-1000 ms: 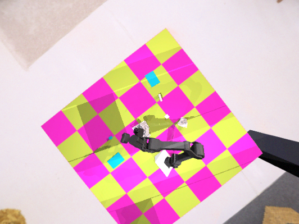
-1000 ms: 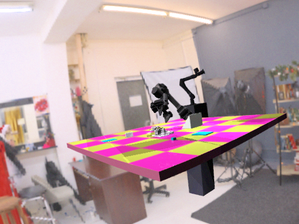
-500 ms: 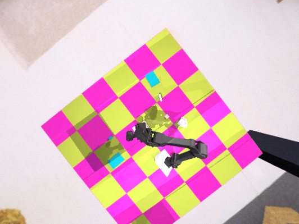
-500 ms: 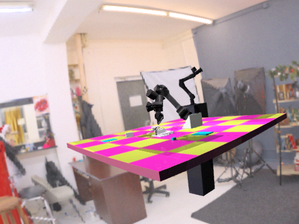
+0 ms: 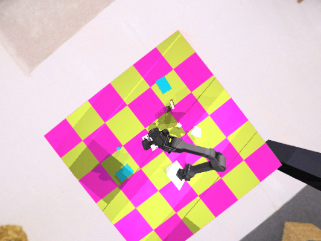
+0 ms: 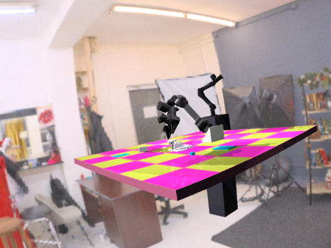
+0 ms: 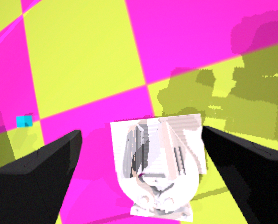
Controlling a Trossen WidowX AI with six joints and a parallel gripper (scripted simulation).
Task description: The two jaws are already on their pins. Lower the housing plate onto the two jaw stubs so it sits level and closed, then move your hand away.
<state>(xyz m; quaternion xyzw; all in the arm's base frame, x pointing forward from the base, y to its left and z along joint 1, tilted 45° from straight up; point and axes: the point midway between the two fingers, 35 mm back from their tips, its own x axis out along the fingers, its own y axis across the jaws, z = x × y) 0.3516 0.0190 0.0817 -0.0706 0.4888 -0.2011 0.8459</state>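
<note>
A white assembly [image 5: 154, 147] [image 6: 178, 145] [image 7: 119, 145] rests on the checkered table top. In the wrist view it has a squarish flat part, a rounded outline and slanted ridged pieces in the middle. I cannot tell the housing plate from the jaws and base, nor whether it sits level. My gripper [image 6: 168, 137] [image 7: 143, 133] is open and empty, pointing down over the assembly. In the wrist view its fingers stand at the left and right of the assembly. The arm hides part of the assembly in the top view.
A white wedge [image 5: 174, 171] [image 6: 214, 133] stands by the arm's base. Two cyan pads [image 5: 163, 84] [image 5: 124, 173] and a small cyan cube [image 5: 118, 148] [image 6: 192, 153] [image 7: 24, 121] lie around. A white upright piece [image 5: 172, 104], a small white block [image 5: 179, 125] and a white chunk [image 5: 196, 131] are also present.
</note>
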